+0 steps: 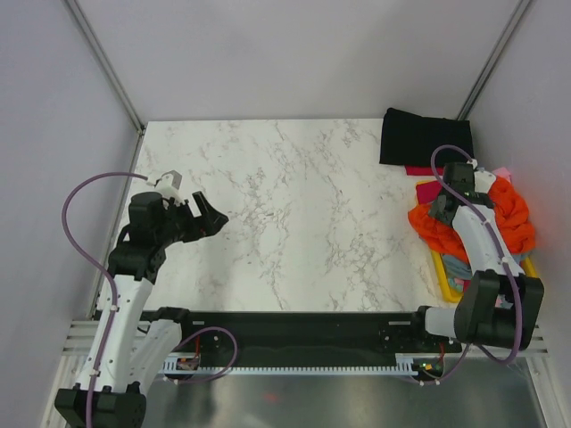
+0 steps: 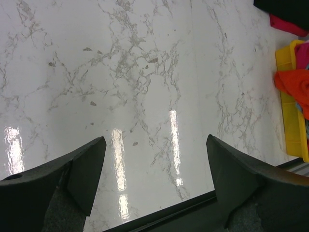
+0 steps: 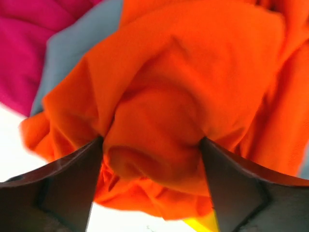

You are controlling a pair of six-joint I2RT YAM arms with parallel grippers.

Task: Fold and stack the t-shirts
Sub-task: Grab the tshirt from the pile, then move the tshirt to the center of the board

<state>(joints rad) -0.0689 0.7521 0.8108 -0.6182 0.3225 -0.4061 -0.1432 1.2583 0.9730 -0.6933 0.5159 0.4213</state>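
A crumpled bright orange t-shirt (image 1: 513, 209) lies heaped on the yellow bin (image 1: 443, 272) at the right edge. My right gripper (image 1: 443, 211) is pressed into it; in the right wrist view the jaws (image 3: 152, 145) stand wide apart with a bulge of orange cloth (image 3: 193, 72) between them. Pink cloth (image 3: 24, 48) and grey-blue cloth (image 3: 77, 48) lie under the orange. A folded black t-shirt (image 1: 424, 135) lies at the back right on a red one (image 1: 419, 169). My left gripper (image 1: 210, 217) is open and empty above the left of the table (image 2: 154, 145).
The yellow bin (image 2: 289, 121) holds more coloured cloth. Grey walls close the table at back and sides. A black rail runs along the near edge. White marble table surface (image 1: 294, 205) spans the middle.
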